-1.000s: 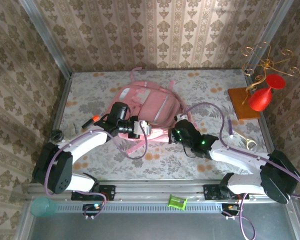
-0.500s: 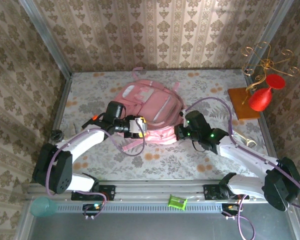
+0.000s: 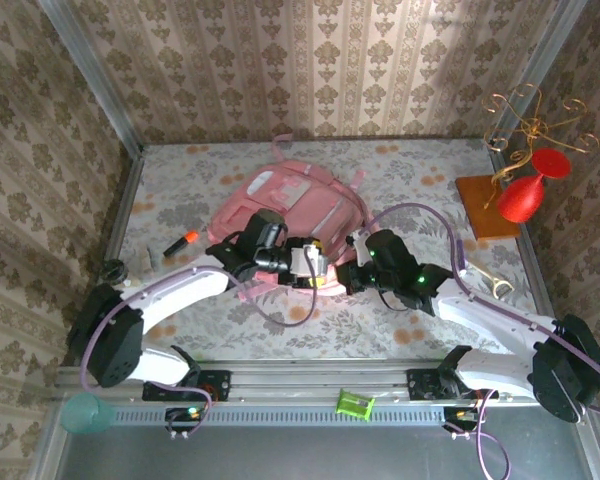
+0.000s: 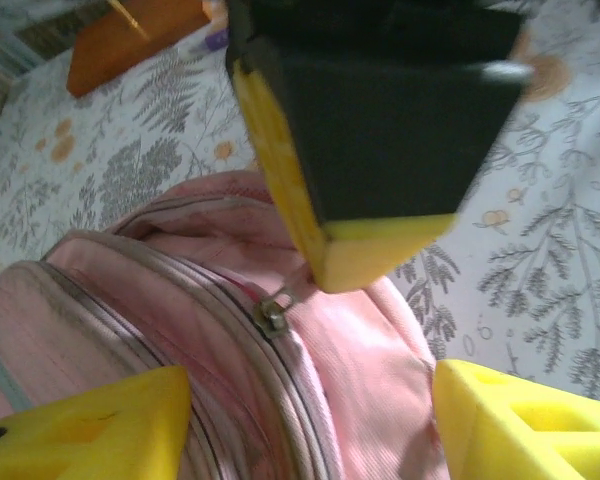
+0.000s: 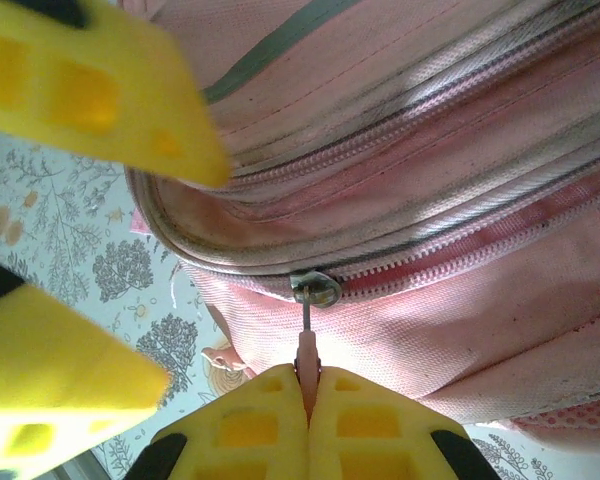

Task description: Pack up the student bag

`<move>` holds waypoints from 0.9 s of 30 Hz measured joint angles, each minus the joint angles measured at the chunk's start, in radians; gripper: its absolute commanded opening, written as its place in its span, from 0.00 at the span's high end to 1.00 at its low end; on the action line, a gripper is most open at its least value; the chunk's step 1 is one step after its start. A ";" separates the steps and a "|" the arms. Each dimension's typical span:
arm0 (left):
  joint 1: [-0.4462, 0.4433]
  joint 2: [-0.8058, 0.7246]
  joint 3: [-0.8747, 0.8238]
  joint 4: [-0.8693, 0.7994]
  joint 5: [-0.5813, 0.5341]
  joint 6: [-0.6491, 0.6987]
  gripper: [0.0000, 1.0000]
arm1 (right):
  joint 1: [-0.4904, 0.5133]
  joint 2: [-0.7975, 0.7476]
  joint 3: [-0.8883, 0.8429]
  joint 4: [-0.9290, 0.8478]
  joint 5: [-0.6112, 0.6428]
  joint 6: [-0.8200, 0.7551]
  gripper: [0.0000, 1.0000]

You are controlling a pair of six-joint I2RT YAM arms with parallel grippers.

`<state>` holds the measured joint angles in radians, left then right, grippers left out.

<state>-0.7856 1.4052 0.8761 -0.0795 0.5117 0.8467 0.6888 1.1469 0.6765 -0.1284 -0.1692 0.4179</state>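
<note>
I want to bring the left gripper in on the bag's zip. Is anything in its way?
Nothing lies between the open left gripper and the student bag; its pink fabric sits directly below the yellow fingers. The right gripper, shut on the zip pull, crowds the slider.

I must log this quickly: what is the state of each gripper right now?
Left gripper: open, holding nothing, above the student bag.
Right gripper: closed on the bag's zip pull.
</note>
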 measured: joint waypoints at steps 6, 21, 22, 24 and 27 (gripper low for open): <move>-0.019 0.084 0.071 -0.013 -0.082 -0.014 0.52 | 0.017 -0.020 -0.014 0.011 0.011 0.001 1.00; -0.053 0.098 0.090 -0.101 -0.154 0.047 1.00 | 0.030 -0.062 -0.031 0.019 0.099 0.015 1.00; -0.053 0.096 0.090 -0.101 -0.157 0.046 1.00 | 0.031 -0.062 -0.031 0.019 0.108 0.018 1.00; -0.053 0.090 0.089 -0.103 -0.159 0.047 1.00 | 0.035 -0.062 -0.031 0.019 0.123 0.024 1.00; -0.048 0.070 0.076 -0.098 -0.157 0.047 1.00 | 0.040 -0.062 -0.031 0.022 0.143 0.027 1.00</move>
<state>-0.8333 1.4750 0.9524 -0.1772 0.3546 0.8932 0.7288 1.0851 0.6456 -0.1066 -0.0257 0.4446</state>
